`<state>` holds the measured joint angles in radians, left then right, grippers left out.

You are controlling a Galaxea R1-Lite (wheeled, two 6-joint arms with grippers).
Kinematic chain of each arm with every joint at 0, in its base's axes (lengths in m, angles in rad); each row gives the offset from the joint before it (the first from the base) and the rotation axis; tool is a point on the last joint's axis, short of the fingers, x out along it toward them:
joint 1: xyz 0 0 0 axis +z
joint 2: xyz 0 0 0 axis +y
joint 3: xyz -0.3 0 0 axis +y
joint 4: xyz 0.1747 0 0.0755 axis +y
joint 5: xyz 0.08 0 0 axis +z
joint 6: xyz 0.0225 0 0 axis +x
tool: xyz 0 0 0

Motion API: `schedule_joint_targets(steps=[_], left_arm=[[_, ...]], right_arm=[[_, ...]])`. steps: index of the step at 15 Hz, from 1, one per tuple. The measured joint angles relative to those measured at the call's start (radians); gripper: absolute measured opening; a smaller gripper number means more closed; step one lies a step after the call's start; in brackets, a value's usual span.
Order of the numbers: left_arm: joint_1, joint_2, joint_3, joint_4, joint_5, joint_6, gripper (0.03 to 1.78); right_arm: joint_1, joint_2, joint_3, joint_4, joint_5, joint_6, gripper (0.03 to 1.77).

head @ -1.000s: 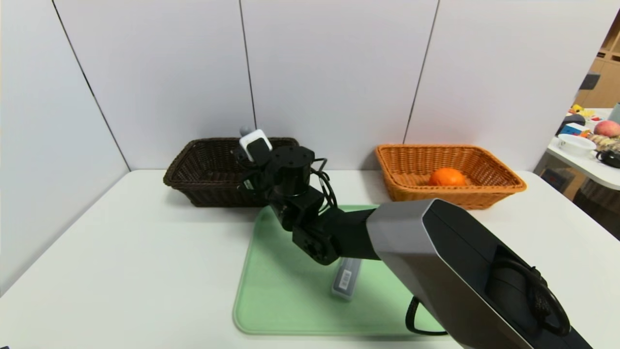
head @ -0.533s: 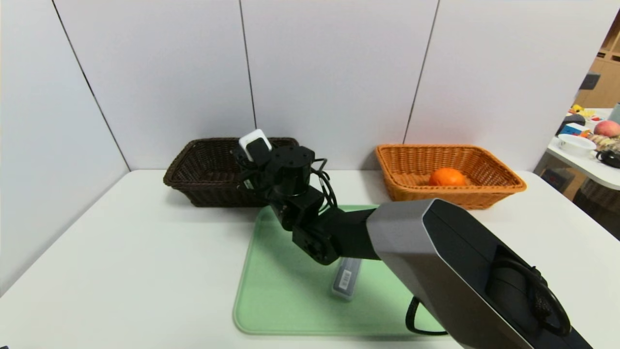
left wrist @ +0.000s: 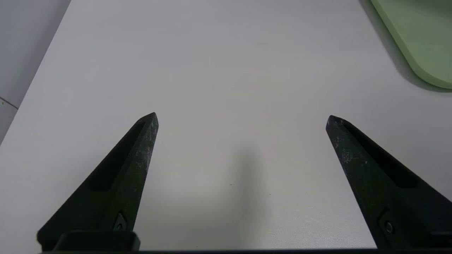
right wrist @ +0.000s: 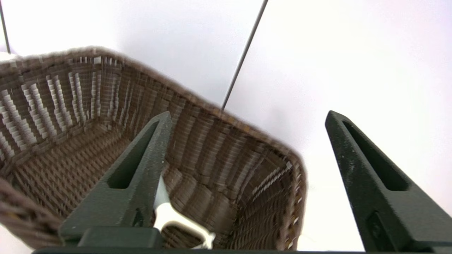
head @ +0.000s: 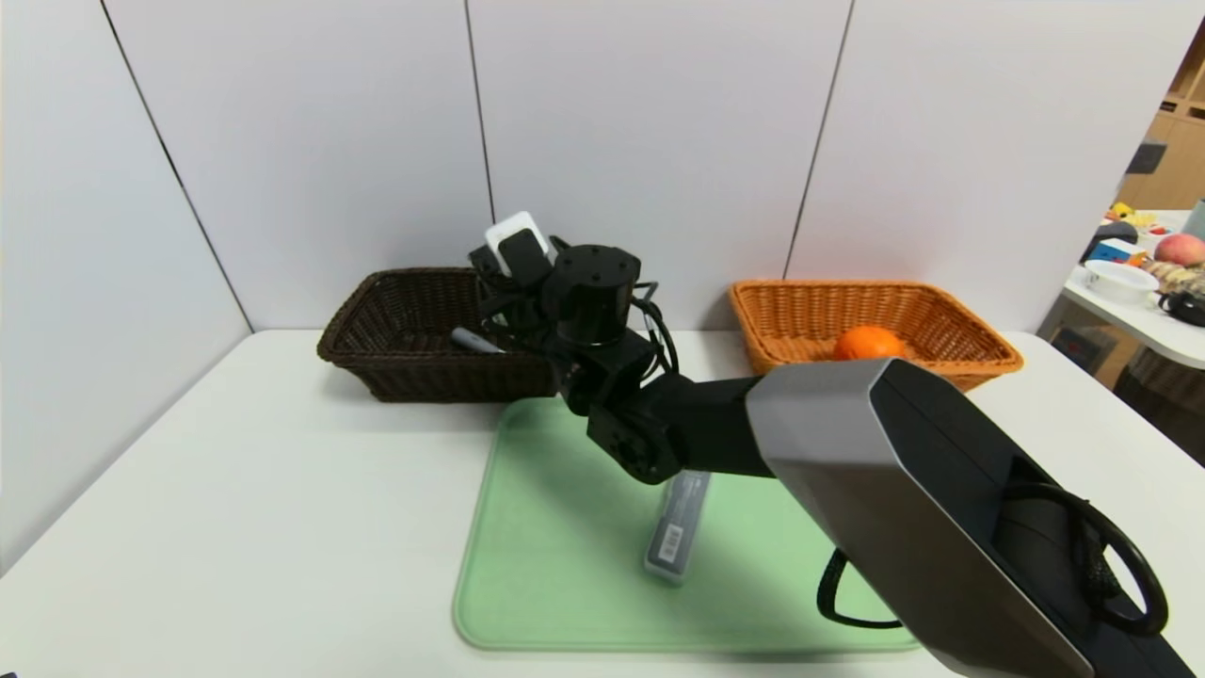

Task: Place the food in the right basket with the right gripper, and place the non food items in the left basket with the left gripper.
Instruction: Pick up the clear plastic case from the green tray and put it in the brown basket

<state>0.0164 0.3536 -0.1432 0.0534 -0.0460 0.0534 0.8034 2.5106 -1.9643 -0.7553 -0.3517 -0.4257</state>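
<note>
My right arm (head: pixel 659 433) reaches across the green mat to the dark brown left basket (head: pixel 395 367). The right gripper (right wrist: pixel 247 118) hangs open over that basket's right end, with nothing between its fingers. A grey-white item (head: pixel 473 340) lies inside the basket; in the right wrist view it shows as a white piece (right wrist: pixel 169 215) on the basket floor below the jaws. An orange (head: pixel 868 344) sits in the orange right basket (head: pixel 979 353). A grey oblong box (head: pixel 680 523) lies on the mat. The left gripper (left wrist: pixel 242 118) is open over bare table.
The green mat (head: pixel 555 565) covers the table's middle; its corner (left wrist: pixel 423 42) shows in the left wrist view. White wall panels stand close behind both baskets. A side table with clutter (head: pixel 1144 273) is at the far right.
The right gripper opened and let the grey-white item fall into the dark basket. Its wrist then rose and shifted a little to the right. The left gripper has not moved.
</note>
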Motion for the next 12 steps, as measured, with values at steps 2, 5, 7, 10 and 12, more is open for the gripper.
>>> schedule_joint_targets(steps=[2,5,7,10,12], left_arm=[[-0.001,0.0,-0.001,-0.001,0.0,0.0,1.69],[-0.001,0.0,0.0,-0.001,-0.006,0.0,1.69],[-0.001,0.0,0.0,-0.001,-0.01,0.0,1.69],[-0.001,0.0,0.0,-0.001,-0.013,0.0,1.69],[-0.003,0.0,-0.003,-0.005,-0.012,-0.001,1.69]], right_arm=[[-0.006,-0.029,0.007,0.001,0.0,0.0,1.56],[-0.027,-0.077,0.029,0.004,0.002,-0.008,1.61],[-0.048,-0.122,0.077,0.005,0.008,-0.016,1.63],[-0.077,-0.198,0.218,-0.002,0.011,-0.019,1.66],[-0.099,-0.258,0.347,-0.021,0.011,-0.018,1.67]])
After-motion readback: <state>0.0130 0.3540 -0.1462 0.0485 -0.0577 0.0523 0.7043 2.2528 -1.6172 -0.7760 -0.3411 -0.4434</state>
